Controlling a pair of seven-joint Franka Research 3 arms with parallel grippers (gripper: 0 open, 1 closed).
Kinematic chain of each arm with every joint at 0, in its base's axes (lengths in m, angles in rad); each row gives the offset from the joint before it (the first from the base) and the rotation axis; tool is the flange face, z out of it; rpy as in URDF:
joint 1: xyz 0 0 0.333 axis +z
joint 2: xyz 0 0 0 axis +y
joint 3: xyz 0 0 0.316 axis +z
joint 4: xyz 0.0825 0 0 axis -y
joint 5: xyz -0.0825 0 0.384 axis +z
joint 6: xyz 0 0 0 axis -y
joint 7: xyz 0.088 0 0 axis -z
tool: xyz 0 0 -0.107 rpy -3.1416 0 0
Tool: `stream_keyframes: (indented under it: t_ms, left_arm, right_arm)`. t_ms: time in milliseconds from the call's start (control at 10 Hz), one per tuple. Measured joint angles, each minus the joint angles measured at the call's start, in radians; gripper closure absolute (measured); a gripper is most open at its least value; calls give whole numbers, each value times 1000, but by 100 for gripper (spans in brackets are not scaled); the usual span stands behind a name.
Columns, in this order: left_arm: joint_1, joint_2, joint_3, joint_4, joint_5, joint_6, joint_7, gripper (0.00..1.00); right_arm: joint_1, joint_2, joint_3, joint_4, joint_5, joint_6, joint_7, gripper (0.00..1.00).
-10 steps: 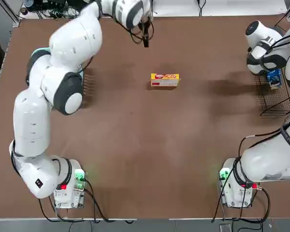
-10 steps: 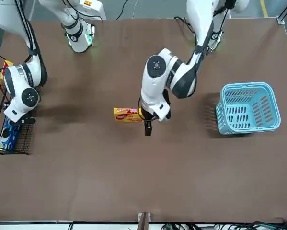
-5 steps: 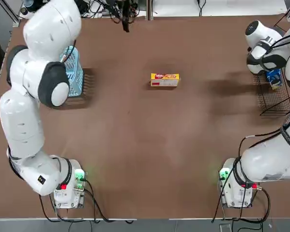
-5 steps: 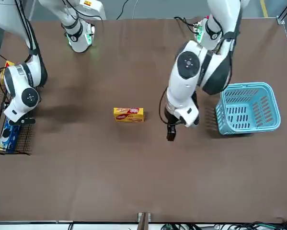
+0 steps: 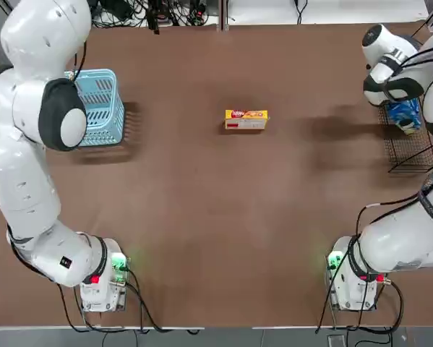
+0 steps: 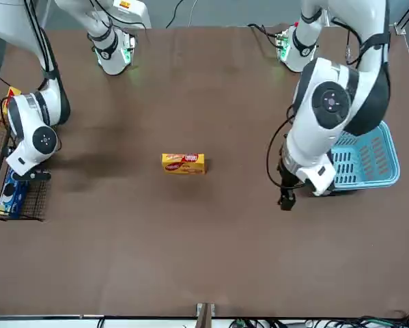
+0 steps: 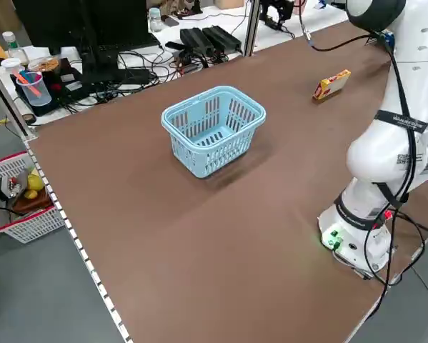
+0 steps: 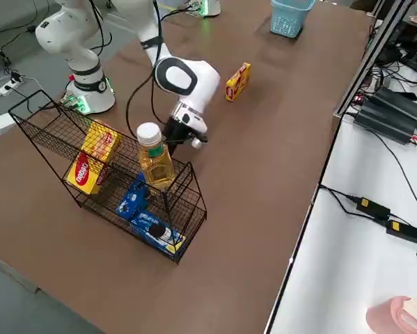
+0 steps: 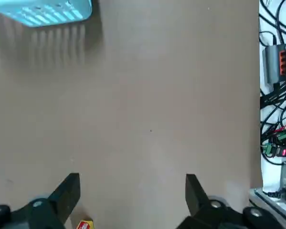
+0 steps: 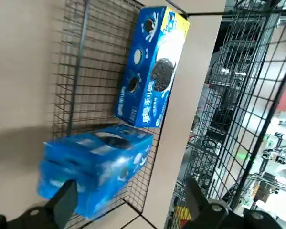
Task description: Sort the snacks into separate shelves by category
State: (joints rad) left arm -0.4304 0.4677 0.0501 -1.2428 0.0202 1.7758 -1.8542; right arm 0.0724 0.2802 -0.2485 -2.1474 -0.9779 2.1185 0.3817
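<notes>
Basket point(image 5: 100, 107) of light blue plastic sits at your far left on the tabletop point(image 5: 202, 231), with the left hand point(image 6: 286, 200) hanging just beside it, fingers apart and empty. Mid-tabletop you see one yellow-orange box point(image 5: 246, 119) lying alone, well apart from both arms. At your right, the right hand point(image 8: 184, 139) hovers by the black wire rack point(image 8: 62, 132), fingers spread, holding nothing; blue packets point(image 10: 104, 164) lie on its mesh floor, yellow boxes point(image 8: 90, 163) at the other end.
</notes>
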Motion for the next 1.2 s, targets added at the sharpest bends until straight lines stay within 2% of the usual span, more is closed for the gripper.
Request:
stream_keyframes:
  t_ms: [400,500,800,1200]
  left_arm:
    - [77,-22,-1,-5,13,-30,112,1]
    - [100,-37,-1,-13,14,-47,162,1]
    - [183,-92,-3,-27,17,-99,332,1]
    - [306,-203,-5,-80,17,-202,682,1]
  right_arm:
    - [66,-3,5,20,157,-19,2,0]
    - [87,-3,7,27,245,-17,2,0]
    - [182,-6,14,82,622,-15,2,0]
    - [244,-10,21,135,1034,30,4,0]
